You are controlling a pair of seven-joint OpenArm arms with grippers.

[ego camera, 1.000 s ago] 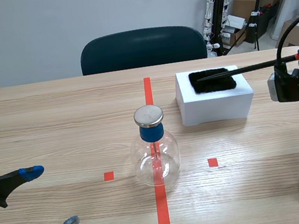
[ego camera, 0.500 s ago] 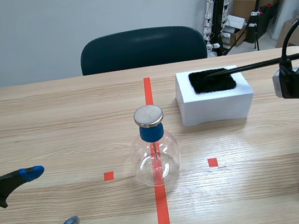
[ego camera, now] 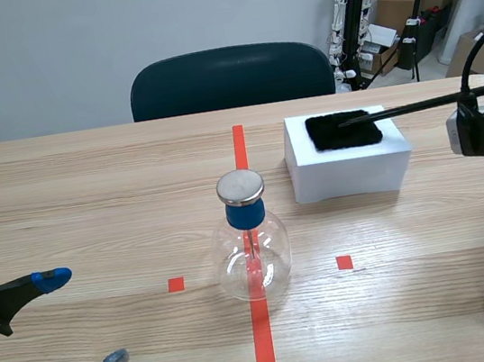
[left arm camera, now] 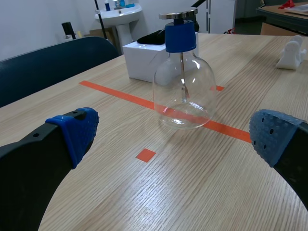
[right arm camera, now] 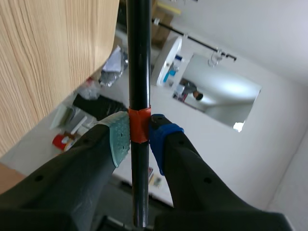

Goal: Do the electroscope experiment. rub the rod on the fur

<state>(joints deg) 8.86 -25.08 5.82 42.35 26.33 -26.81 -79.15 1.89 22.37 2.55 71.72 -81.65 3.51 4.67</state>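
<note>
Right gripper clamped on long thin black rod; rod's long axis runs leftward from gripper, tip lying on black fur patch atop white block. Left gripper spread apart, well away

I read the counter as pale, matt wood with visible grain. At frame centre, the flask is clear glossy glass, with a smooth blue plastic stopper and a brushed metal disc. At upper right, the block is matt white, the fur is black and fuzzy, and the rod is smooth black. The left fingers are matt black with dotted blue rubbery pads.
</note>
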